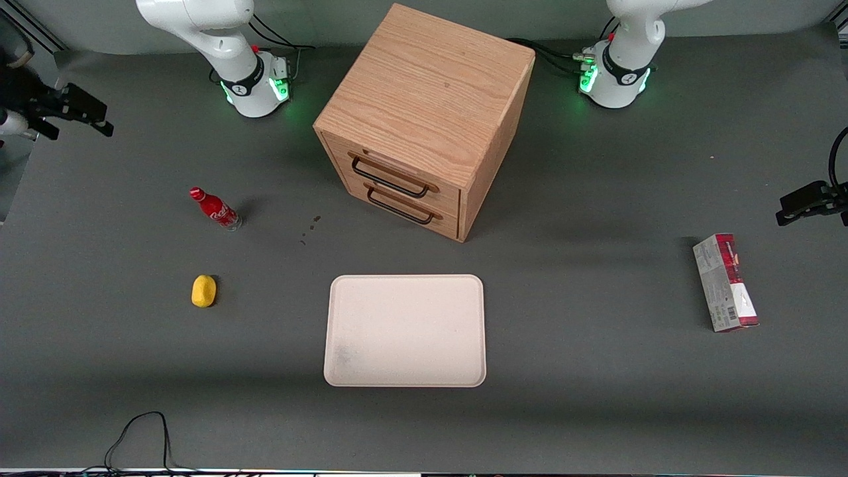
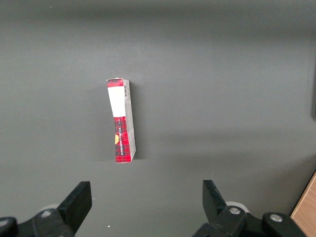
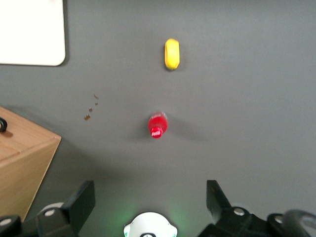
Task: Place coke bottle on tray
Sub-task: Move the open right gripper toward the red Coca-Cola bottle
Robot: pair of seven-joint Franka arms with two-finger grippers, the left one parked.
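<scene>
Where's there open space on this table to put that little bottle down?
The tray is bare. Open mat also lies between the tray and the carton box, and between the lemon and the tray. Tightest is around the drawer cabinet. The coke bottle stands beside the lemon; the open gripper hangs high above it.

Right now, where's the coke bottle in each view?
Front view: the coke bottle stands upright on the table toward the working arm's end, farther from the camera than the lemon.
Right wrist view: coke bottle seen cap-on, ahead of the open gripper.
Left wrist view: not in it.
Shared landmark: the lemon beside the bottle; also the tray.
</scene>
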